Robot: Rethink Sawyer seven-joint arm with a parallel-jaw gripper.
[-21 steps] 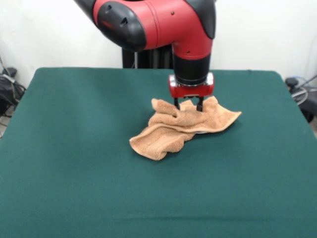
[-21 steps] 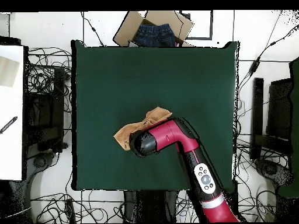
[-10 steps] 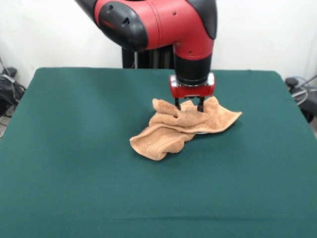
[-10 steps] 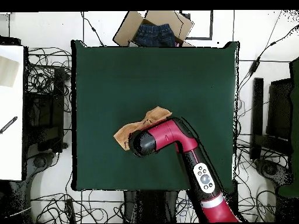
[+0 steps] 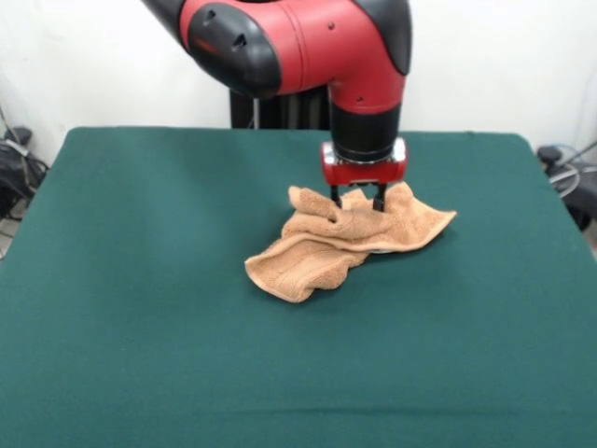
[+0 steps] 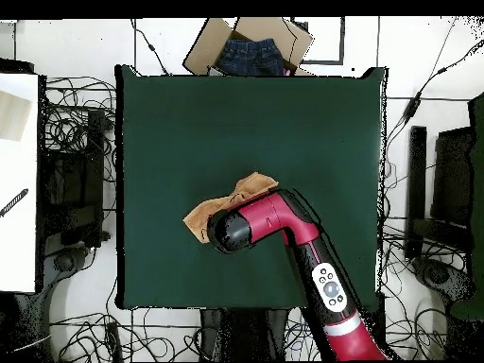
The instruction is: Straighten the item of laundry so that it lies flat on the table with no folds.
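Near the middle of the bench (image 5: 140,308) sits the towel (image 5: 345,241), still bunched up in folds. The tool (image 5: 355,199) hangs right over its back ridge, prongs spread and dipping into the cloth, probably lining up a pinch. Tons of open green all round for pulling it flat.

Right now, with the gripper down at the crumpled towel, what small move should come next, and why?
Probably close on the fabric and lift slightly. The gripper stands open, its fingers straddling a raised fold at the far side of the towel, which lies bunched in ridges on the table. Gripping that fold would let the arm draw the cloth out flat.
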